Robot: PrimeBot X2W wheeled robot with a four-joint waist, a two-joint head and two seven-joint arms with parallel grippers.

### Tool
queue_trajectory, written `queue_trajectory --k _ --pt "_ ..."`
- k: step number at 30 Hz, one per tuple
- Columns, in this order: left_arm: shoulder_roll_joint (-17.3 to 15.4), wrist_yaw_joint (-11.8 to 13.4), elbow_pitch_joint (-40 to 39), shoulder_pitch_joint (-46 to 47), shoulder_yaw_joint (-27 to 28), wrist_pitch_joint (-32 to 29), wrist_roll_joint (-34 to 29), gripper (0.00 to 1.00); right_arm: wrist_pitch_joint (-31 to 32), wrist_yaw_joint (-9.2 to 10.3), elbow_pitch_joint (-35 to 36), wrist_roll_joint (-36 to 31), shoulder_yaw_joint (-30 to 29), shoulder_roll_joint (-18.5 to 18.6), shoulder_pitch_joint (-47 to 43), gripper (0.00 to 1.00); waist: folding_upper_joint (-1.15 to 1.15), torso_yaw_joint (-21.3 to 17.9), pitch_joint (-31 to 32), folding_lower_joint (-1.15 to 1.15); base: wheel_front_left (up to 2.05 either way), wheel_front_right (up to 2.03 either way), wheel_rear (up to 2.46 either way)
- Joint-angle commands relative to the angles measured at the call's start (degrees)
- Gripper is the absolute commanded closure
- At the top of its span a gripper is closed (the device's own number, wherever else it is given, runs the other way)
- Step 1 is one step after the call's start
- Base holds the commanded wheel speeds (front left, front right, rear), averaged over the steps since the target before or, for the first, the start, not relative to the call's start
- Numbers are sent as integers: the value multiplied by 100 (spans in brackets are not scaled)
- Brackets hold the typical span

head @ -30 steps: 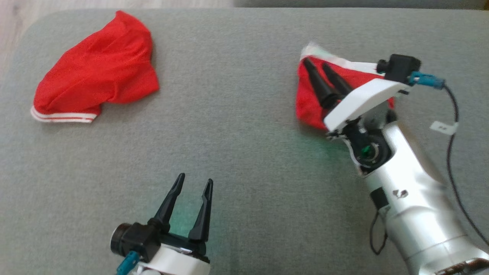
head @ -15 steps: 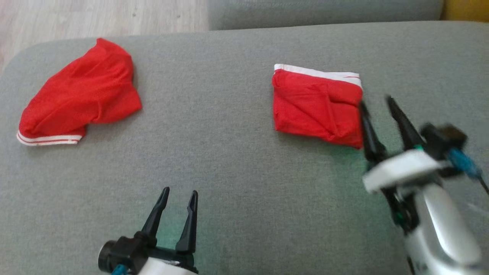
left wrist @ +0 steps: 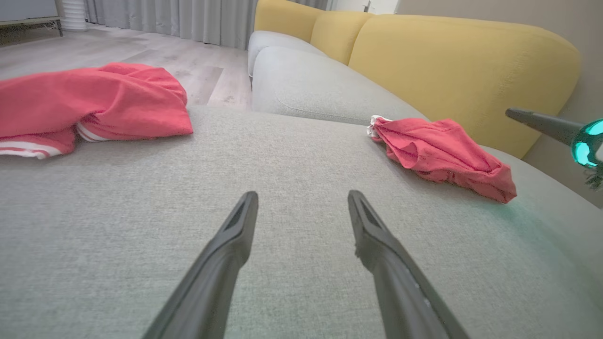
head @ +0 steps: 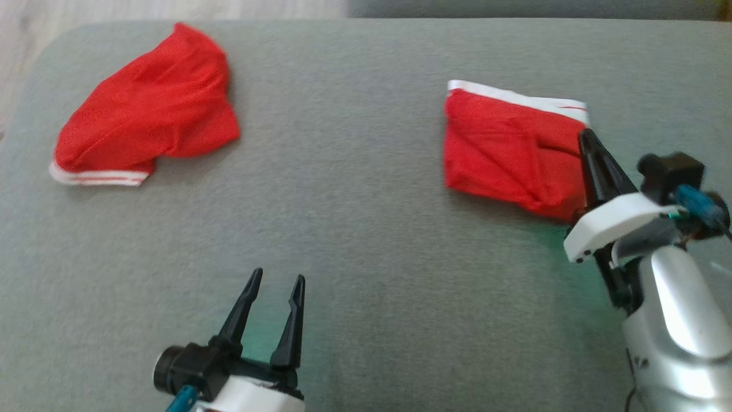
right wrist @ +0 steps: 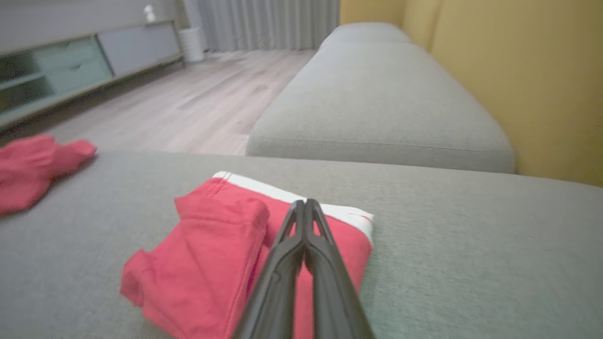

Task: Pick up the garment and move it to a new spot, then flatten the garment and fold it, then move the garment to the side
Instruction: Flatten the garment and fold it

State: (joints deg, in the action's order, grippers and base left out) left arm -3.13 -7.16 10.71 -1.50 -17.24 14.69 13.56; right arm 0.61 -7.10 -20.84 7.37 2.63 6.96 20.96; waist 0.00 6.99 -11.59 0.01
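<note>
Your folded red shorts (head: 512, 151) (white waistband on the far edge, creased) lie at two o'clock on the grey cushion (head: 366, 240). Your right gripper (head: 584, 136) is pinched closed, empty, at their right edge — your left gripper (head: 277, 278) gapes at seven o'clock.

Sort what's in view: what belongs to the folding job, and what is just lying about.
Job: folded red garment, right gripper shut near it, grey cushion under it.
Lying about: crumpled red garment at the left, yellow backrest, open left gripper.
</note>
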Motion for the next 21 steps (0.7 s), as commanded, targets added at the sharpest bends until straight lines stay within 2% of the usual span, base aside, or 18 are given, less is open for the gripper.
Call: queue_trajectory --k 1,7,11,15,21 --pt "24 -32 -155 220 133 30 0 0 5 -39 26 -182 134 121 219 100 0 199 -117 -1 0 0 0" --pt "24 -33 -115 257 140 30 71 0 -107 -39 -974 -443 -148 50 564 100 0 491 -164 -1 0 0 0" --pt "24 -33 -93 240 137 30 95 0 -249 -39 -1410 -489 22 -26 667 100 0 549 -149 -1 0 0 0" --pt "24 -33 -93 207 173 30 117 0 -393 -39 -1557 -273 498 -130 654 100 0 525 -77 -1 0 0 0" --pt "24 -33 -65 126 264 30 108 0 -208 -39 -1546 187 1704 -155 446 100 0 327 72 -1 0 0 0"
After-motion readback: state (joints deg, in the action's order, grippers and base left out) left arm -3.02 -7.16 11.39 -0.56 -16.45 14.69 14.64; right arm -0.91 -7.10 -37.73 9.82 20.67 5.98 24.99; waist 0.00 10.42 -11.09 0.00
